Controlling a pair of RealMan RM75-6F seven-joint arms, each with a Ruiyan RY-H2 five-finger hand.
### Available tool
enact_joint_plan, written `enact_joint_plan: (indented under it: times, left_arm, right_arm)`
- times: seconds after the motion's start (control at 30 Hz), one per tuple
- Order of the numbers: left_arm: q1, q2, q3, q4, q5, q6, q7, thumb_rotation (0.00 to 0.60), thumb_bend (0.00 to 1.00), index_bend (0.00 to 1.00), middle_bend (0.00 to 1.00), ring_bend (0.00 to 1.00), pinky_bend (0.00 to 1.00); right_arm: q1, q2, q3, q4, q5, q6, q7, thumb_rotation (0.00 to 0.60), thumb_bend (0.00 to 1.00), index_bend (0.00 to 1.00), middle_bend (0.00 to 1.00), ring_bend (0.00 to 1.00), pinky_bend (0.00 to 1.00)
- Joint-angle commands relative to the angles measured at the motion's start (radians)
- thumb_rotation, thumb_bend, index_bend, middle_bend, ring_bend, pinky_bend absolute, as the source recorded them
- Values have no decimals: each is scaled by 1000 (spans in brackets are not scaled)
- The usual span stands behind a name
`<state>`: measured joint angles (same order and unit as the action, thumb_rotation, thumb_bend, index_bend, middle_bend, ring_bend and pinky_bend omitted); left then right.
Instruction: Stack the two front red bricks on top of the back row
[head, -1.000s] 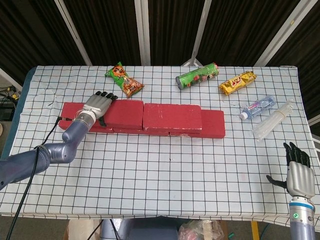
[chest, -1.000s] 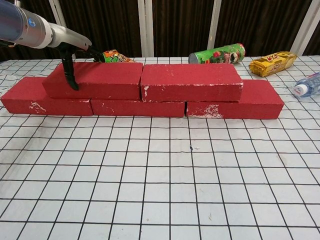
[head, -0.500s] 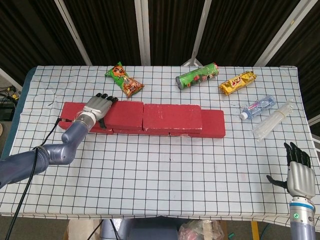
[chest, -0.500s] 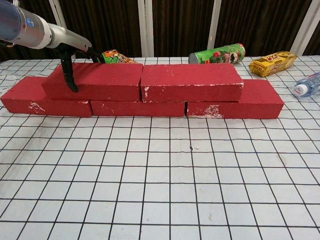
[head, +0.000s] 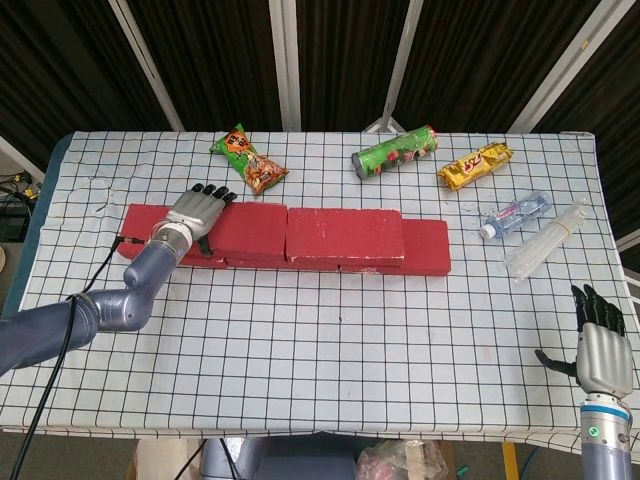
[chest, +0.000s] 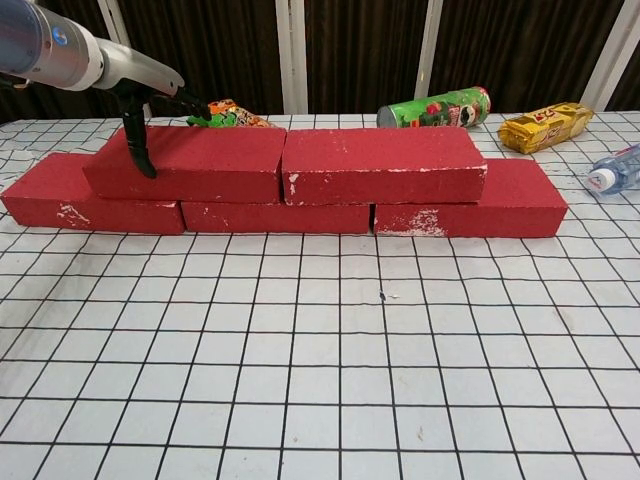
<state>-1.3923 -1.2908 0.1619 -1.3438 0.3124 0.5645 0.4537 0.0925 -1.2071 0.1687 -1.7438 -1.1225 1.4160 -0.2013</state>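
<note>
Two red bricks lie on top of the back row: the left upper brick (head: 250, 225) (chest: 205, 160) and the right upper brick (head: 345, 232) (chest: 380, 162). Under them the back row shows its left brick (chest: 55, 198), middle brick (chest: 275, 216) and right brick (head: 430, 248) (chest: 505, 200). My left hand (head: 196, 212) (chest: 140, 90) grips the left upper brick at its left end, thumb down the front face and fingers over the back edge. Apart from all the bricks, my right hand (head: 598, 345) stands open at the table's near right corner, fingers pointing up.
Behind the bricks lie a chip bag (head: 248, 160) (chest: 228, 113), a green can (head: 395, 150) (chest: 435, 107) and a yellow pack (head: 475, 165) (chest: 545, 125). A water bottle (head: 515, 215) (chest: 618, 170) and a clear plastic wrapper (head: 545, 238) lie at the right.
The left hand's thumb has crept slightly up the brick's front face. The right hand has not moved. The bricks have not moved.
</note>
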Motion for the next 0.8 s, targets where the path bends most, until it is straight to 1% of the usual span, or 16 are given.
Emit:
enact_joint_plan:
  times: [0.03, 0.13, 0.23, 0.27, 0.33, 0.4, 0.47, 0.53, 0.57, 0.67, 0.7, 0.8]
  left_arm:
    - [-4, 12, 0, -16, -3, -1, 3, 600, 0, 32, 0, 0, 0]
    - [-13, 48, -5, -61, -5, 7, 4, 600, 0, 21, 0, 0, 0]
    - [-16, 131, -31, -164, 6, 41, -17, 600, 0, 11, 0, 0, 0]
    - [-12, 166, -41, -208, 17, 56, -27, 600, 0, 10, 0, 0, 0]
    - [13, 257, -63, -335, 61, 108, -57, 600, 0, 9, 0, 0, 0]
    - [59, 332, -70, -457, 133, 190, -75, 600, 0, 9, 0, 0, 0]
    - [145, 410, -48, -605, 252, 324, -79, 600, 0, 9, 0, 0, 0]
    - [246, 454, -17, -708, 368, 453, -94, 600, 0, 14, 0, 0, 0]
    - [317, 468, 6, -753, 450, 533, -109, 600, 0, 20, 0, 0, 0]
    - [461, 478, 60, -789, 626, 660, -138, 600, 0, 37, 0, 0, 0]
    - [520, 476, 80, -786, 697, 711, -151, 600, 0, 41, 0, 0, 0]
    - [646, 459, 110, -755, 837, 827, -189, 600, 0, 54, 0, 0, 0]
  right_arm:
    - [-1, 1, 0, -1, 0, 1, 0, 600, 133, 59, 0, 0, 0]
    - [-1, 2, 0, -3, -2, 2, 1, 600, 134, 59, 0, 0, 0]
    - [-1, 4, -4, -7, -9, -2, 7, 600, 132, 60, 0, 0, 0]
    - [-1, 5, -6, -8, -14, -3, 9, 600, 132, 60, 0, 0, 0]
    - [-1, 8, -11, -10, -27, -5, 15, 600, 133, 60, 0, 0, 0]
    - [-1, 9, -16, -9, -43, -4, 20, 600, 133, 60, 0, 0, 0]
    - [-1, 5, -22, -2, -66, 4, 19, 600, 133, 59, 0, 0, 0]
    - [0, 0, -32, 4, -89, 9, 8, 600, 134, 59, 0, 0, 0]
    - [2, -4, -39, 7, -106, 10, 2, 600, 133, 59, 0, 0, 0]
    - [4, -11, -51, 13, -131, 12, -4, 600, 133, 59, 0, 0, 0]
    - [3, -13, -54, 14, -142, 15, -7, 600, 133, 59, 0, 0, 0]
    - [0, -16, -62, 16, -166, 29, -17, 600, 133, 59, 0, 0, 0]
